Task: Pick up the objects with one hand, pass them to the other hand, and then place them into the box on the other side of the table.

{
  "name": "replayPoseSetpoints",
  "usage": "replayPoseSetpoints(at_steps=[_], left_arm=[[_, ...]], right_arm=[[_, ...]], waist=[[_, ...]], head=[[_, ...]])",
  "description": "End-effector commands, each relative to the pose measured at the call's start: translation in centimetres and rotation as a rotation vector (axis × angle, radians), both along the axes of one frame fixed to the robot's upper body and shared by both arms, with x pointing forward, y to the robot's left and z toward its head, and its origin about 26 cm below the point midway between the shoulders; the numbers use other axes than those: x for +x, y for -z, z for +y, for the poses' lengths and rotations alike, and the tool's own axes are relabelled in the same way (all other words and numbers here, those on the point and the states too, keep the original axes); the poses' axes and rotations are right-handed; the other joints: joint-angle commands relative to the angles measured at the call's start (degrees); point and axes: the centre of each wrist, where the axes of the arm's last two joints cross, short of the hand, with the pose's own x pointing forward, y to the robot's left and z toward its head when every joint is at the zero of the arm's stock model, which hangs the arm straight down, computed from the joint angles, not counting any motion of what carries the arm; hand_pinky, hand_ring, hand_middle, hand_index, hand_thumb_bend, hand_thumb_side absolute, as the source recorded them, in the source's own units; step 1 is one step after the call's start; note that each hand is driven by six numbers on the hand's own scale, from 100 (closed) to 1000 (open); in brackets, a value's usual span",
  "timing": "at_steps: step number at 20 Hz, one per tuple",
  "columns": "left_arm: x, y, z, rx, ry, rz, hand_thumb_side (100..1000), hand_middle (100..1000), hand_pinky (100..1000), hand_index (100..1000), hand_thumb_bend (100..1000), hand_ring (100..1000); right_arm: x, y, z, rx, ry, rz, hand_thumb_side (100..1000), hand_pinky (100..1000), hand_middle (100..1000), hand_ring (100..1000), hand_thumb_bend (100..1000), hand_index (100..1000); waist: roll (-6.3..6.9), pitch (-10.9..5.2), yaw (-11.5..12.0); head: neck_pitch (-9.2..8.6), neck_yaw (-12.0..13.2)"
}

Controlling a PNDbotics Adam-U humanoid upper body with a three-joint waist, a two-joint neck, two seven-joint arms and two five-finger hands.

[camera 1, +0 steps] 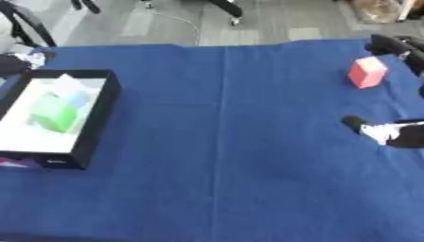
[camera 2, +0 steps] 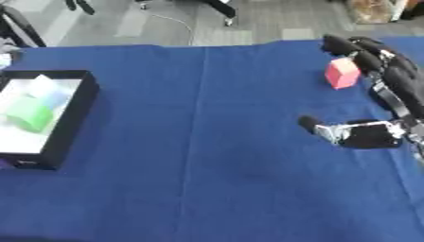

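A: Right eye view shows more of the right hand (camera 2: pixel 364 71): fingers spread open beside the pink block (camera 2: pixel 341 73), far right. Grasping it? No.
B: Box (camera 1: pixel 98 118), left: green block (camera 1: pixel 54 115), 1 pale blue piece (camera 1: pixel 77 98).

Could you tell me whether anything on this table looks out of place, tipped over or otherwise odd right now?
Nothing stands out. The pink block sits alone on the blue cloth beside the right hand. The green block and a pale one lie inside the black box at the left.
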Motion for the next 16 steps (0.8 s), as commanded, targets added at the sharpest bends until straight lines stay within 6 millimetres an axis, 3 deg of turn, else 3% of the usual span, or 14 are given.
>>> replayPoseSetpoints(at_steps=[1, 7, 16], left_arm=[[-1.0, -2.0, -1.8, -0.024, 0.163, -0.089, 723, 768, 822, 899, 677, 765], [-1.8, -2.1, -5.4, -0.068, 0.386, -0.111, 733, 759, 808, 885, 641, 758], [-2.5, -1.2, -11.1, -0.181, 0.651, -0.084, 775, 729, 758, 856, 569, 735]], right_arm=[[-0.5, -1.5, -1.0, -0.023, 0.002, 0.003, 504, 935, 814, 783, 487, 994], [0.1, -3.1, -3.0, -0.093, 0.093, 0.058, 513, 932, 841, 804, 498, 995], [5.6, -4.6, -8.8, 0.048, 0.404, 0.093, 538, 933, 819, 786, 474, 988]], waist=[[-0.93, -1.05, 0.41], [-1.11, -0.59, 1.38], [-1.11, 0.62, 3.96]], head=[[-0.14, -2.75], [-0.14, -8.76], [-0.14, -21.52]])
